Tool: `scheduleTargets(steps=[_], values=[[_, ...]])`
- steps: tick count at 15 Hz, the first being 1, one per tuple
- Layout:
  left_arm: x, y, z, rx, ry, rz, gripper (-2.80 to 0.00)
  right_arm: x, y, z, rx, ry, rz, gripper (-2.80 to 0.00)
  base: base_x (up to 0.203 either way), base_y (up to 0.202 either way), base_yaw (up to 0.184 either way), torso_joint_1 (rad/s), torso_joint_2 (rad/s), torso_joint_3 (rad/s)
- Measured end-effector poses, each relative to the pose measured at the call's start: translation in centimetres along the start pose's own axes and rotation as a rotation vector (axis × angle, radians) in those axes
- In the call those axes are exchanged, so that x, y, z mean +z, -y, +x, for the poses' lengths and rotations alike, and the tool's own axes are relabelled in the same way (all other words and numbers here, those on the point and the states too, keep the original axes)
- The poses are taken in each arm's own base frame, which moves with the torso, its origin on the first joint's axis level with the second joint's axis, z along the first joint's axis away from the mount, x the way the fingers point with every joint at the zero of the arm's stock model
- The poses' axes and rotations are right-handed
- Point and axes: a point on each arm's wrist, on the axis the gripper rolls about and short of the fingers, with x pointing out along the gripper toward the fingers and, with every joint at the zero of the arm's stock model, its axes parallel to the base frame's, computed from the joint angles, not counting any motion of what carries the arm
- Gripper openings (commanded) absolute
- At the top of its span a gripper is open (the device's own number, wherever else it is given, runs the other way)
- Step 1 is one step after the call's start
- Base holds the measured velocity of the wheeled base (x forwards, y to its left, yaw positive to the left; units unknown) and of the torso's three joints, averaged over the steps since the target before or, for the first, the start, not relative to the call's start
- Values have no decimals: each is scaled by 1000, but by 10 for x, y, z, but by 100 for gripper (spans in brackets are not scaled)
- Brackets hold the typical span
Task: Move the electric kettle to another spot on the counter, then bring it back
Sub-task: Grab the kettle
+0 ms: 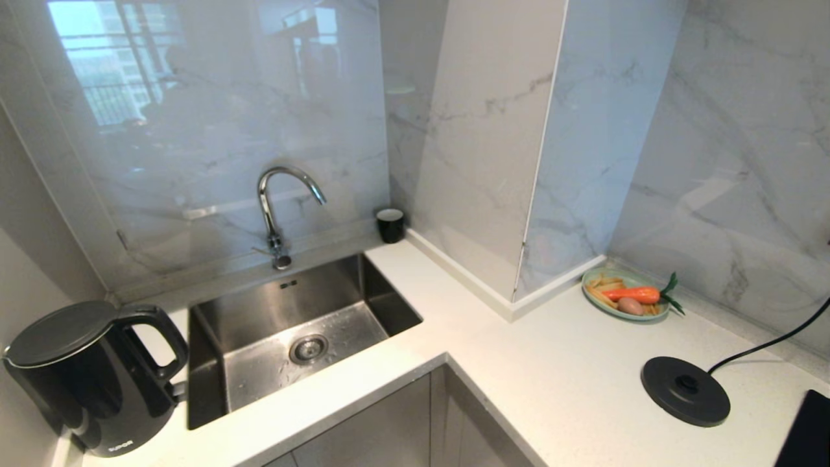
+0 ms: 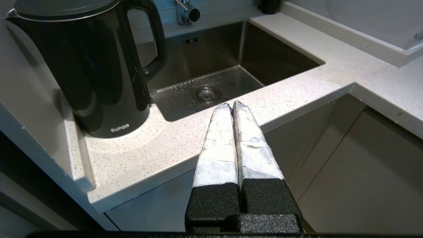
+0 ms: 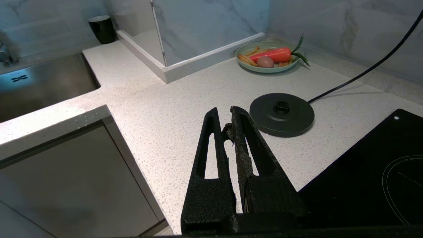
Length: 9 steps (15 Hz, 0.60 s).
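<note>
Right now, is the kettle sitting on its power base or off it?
Off it. The electric kettle stands upright on the counter left of the sink; the power base lies bare at the right.

Glossy black kettle [image 1: 91, 383], matt grey lid; speckled white stone counter [image 1: 570, 363]; brushed steel sink [image 1: 292, 331]; polished marble-look walls [image 1: 733, 168]; matt black base [image 1: 685, 390].

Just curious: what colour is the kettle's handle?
Glossy black handle on the electric kettle, clearest in the left wrist view.

Bare counter [image 1: 570, 363] spans between sink [image 1: 292, 324] and power base [image 1: 685, 391].
</note>
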Motion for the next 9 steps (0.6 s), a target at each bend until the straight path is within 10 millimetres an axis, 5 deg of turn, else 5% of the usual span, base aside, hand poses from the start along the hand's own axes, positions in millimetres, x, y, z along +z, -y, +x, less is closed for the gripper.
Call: scheduleTargets(steps=[9], values=[[0, 0, 0, 7, -3, 5, -280, 0, 0, 0, 0, 0, 0, -280, 0, 0, 0, 0, 0, 0]])
